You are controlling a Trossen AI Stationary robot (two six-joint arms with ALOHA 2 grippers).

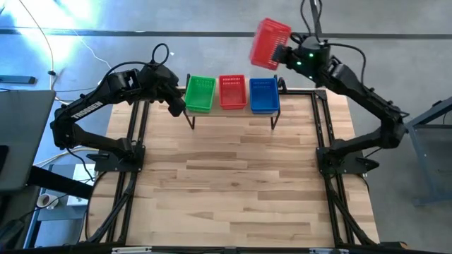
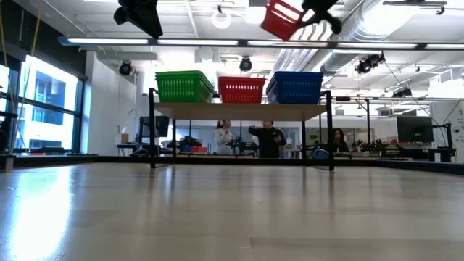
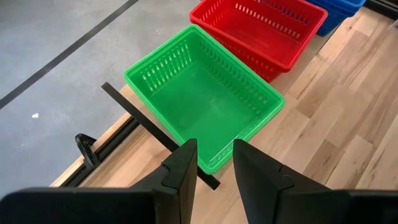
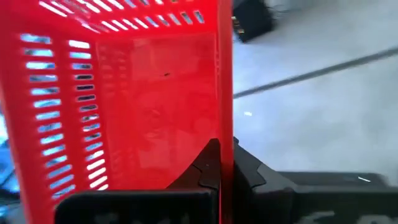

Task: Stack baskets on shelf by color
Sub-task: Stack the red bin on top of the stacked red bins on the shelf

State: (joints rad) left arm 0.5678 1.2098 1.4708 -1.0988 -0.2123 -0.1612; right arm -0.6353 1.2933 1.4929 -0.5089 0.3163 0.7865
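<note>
Three baskets [image 1: 232, 92] abreast on shelf [image 2: 239, 112]

The right gripper [image 1: 282, 55] is raised at about one o'clock, fingers clamped. The left gripper [image 3: 214, 163] (at eleven o'clock) seems half-parted, holding nothing.

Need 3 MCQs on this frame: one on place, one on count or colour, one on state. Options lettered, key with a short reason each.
1. Where is the green basket stack?
A. the shelf's left end
B. the shelf's middle
C. on the tabletop

2. How many basket stacks stand on the shelf?
A. one
B. two
C. three

3. What is the right gripper doing?
A. hanging open and empty
B. shut on the red basket, held in the air
C. resting on the table

Key:
1 A: in the high view green sits left of the red stack and the blue stack.
2 C: green, red and blue stand side by side.
3 B: the right wrist view shows the fingers pinching the basket's wall.
</note>
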